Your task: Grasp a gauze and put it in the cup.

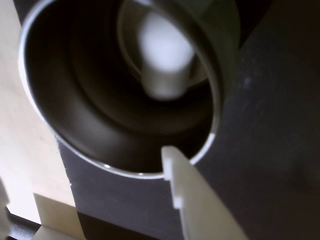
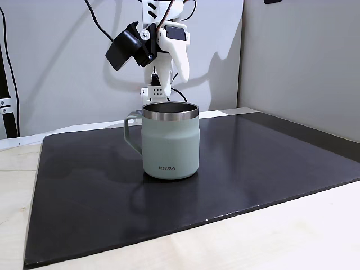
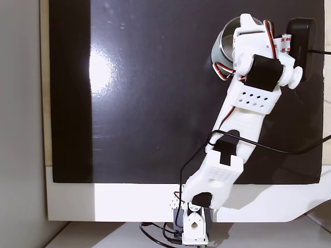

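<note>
The sage-green cup [image 2: 170, 147] stands upright on the black mat, handle to the left in a fixed view. In the wrist view I look down into its steel rim [image 1: 45, 120], and a blurred white gauze [image 1: 162, 55] lies inside the dark interior, free of the fingers. My gripper [image 2: 170, 79] hangs just above the cup's mouth with its jaws apart and nothing between them. One white finger [image 1: 200, 205] reaches in from the bottom of the wrist view, at the rim. From above, the gripper [image 3: 244, 28] covers most of the cup [image 3: 221, 49].
The black mat [image 2: 253, 163] covers most of the pale wooden table [image 2: 281, 236]. A grey wall stands close behind the arm, and a partition closes the right side. Cables [image 3: 289, 150] trail from the arm near its base [image 3: 194, 227].
</note>
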{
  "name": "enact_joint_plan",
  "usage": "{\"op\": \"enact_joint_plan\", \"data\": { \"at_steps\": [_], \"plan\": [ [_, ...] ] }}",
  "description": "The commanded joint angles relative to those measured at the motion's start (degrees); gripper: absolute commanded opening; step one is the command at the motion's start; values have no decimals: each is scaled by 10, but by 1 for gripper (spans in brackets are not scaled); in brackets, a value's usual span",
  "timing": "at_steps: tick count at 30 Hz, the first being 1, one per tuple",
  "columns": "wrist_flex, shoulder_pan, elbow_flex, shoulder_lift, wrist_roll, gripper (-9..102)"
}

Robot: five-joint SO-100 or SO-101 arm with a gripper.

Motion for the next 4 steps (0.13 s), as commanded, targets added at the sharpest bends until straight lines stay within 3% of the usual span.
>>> {"op": "enact_joint_plan", "data": {
  "at_steps": [1, 4],
  "plan": [
    [-3, 6, -31, 12, -2, 35],
    [-3, 6, -28, 15, -2, 35]
  ]
}}
